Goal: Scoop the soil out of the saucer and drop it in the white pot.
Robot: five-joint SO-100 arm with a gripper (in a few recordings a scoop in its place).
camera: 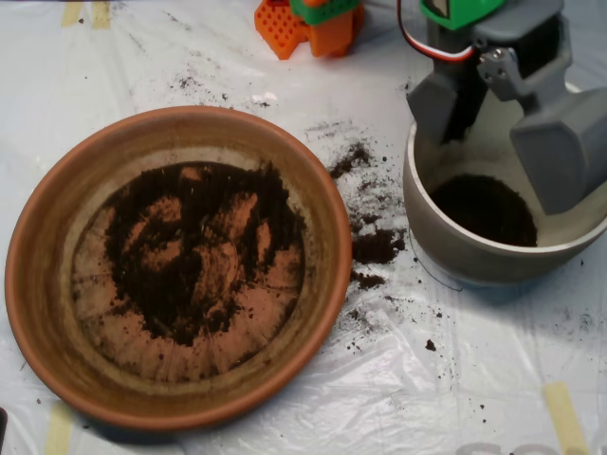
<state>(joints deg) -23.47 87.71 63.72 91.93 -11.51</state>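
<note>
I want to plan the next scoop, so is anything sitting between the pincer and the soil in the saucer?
Nothing visible blocks it. The pincer hangs open over the white pot at right; the soil lies uncovered in the saucer at left. Between them are just the two rims and spilled crumbs on the plastic sheet.

We see the wide, shallow terracotta clay saucer (66, 313) lying flat, just left of the deep off-white ceramic pot (455, 248). A thin, patchy layer of dark, crumbly soil (194, 251) covers the middle of its ridged floor, bare orange showing through. The pot stands upright, a dark mound of soil in its bottom. More crumbs lie scattered between saucer and pot.
</note>
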